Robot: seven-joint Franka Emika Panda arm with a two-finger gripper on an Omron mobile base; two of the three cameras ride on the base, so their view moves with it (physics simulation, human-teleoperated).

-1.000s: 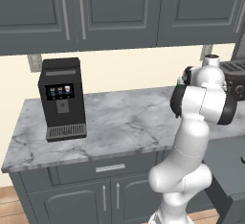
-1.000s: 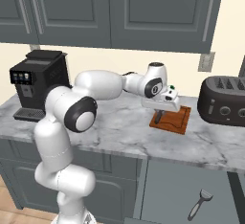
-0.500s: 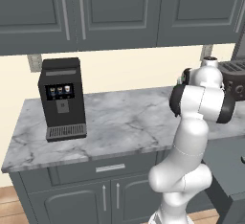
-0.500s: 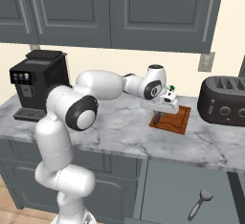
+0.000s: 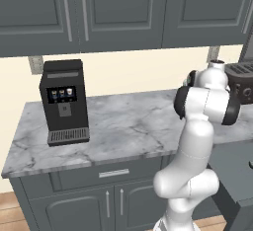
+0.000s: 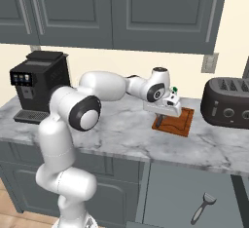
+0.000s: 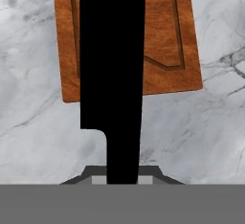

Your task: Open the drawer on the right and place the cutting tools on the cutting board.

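Hand view has jaws pinching the black knife (image 7: 112, 74) above the cutting board (image 7: 165, 36); released early, it could hit the board or the counter (image 7: 191, 132).

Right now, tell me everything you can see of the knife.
The knife is all black, slim, with a broad flat blade stepping down to a narrower handle. The handle is clamped in the end effector, which is shut on it; the blade points away along the hand. It hangs over the near edge of the reddish-brown cutting board. Whether the tip touches the board, I cannot tell.
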